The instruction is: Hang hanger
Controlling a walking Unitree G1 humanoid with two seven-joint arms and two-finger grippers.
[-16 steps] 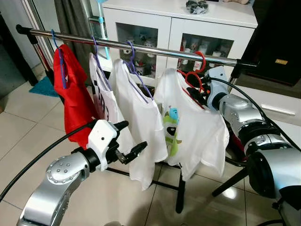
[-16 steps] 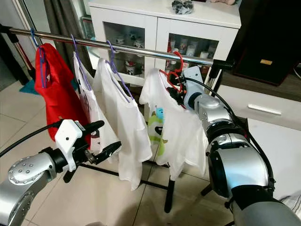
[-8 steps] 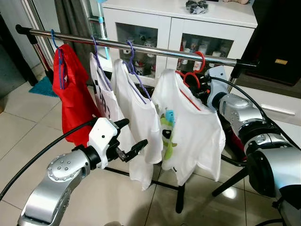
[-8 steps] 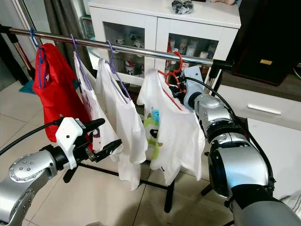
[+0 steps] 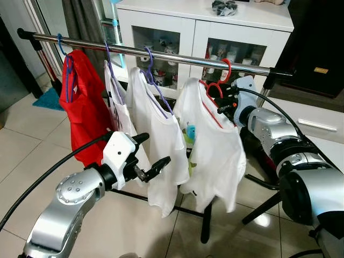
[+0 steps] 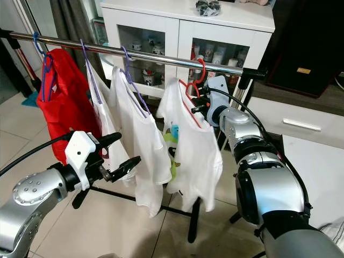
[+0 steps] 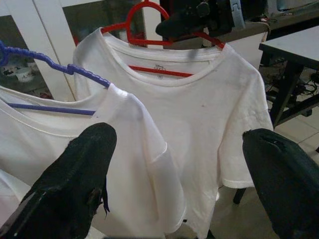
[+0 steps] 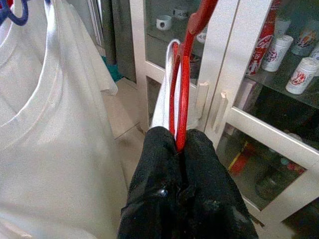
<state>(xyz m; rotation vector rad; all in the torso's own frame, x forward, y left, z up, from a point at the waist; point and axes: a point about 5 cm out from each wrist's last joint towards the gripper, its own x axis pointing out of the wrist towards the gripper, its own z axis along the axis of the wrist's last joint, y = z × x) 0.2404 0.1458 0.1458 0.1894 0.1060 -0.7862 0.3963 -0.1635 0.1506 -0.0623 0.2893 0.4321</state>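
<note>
The red hanger carries a white T-shirt and its hook sits over the steel rail, at about 1 o'clock from frame centre in the left eye view. The hook appears seated, so the hanging itself looks done.

The right gripper has its two black fingers pressed together on the hanger's red wire just below the hook; release and withdrawal of that arm remain, in my judgement.

The left gripper is at 7 o'clock from the hanger, fingers spread wide, holding nothing, near the middle of the neighbouring white shirt on a purple hanger.

Further along the rail toward 10 o'clock hang another white shirt and a red shirt. A white cabinet stands behind.
</note>
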